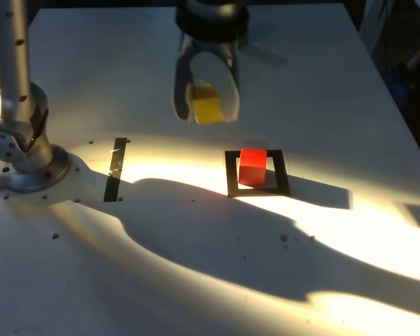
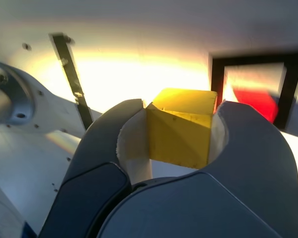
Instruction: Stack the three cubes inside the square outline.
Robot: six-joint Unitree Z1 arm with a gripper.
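Up in the exterior view, the tool (image 1: 207,112) is clamped on the yellow cube (image 1: 208,105), held above the pale tabletop (image 1: 217,245); the red cube (image 1: 252,167) sits inside the square outline (image 1: 231,175), and a bit of the green cube (image 1: 242,40) shows behind the arm's wrist (image 1: 211,17), while the black tape strip (image 1: 115,170) lies between the outline and the arm's base (image 1: 31,169). Over in the wrist view, the yellow cube is gripped between the tool's two curved fingers (image 2: 260,144), tilted a little, with the red cube partly hidden behind one of them
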